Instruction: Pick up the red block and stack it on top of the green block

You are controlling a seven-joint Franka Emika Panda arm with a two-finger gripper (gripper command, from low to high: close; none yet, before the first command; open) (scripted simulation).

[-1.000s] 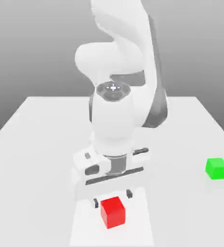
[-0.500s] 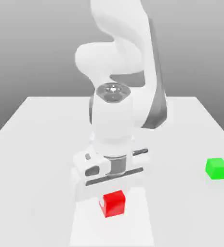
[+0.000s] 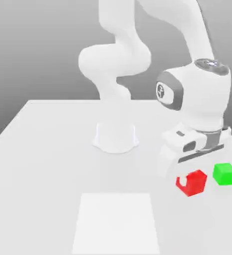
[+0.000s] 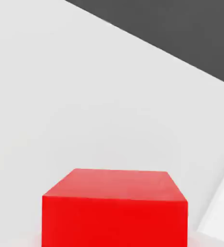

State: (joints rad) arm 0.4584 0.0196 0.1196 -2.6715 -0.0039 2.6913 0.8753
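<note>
Your white table (image 3: 48, 149) sits against a grey backdrop, with a wide bare stretch toward the exterior view's left. The gripper (image 3: 191, 172) holds the red block (image 3: 191, 183) clamped, tilted, just beside the green block (image 3: 224, 174) near the right edge.

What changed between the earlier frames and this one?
The arm swung toward the exterior view's right, carrying the red block with it. The block left its spot near the front of the table and now hangs tilted beside the green block, not yet over it. The green block stayed put.
</note>
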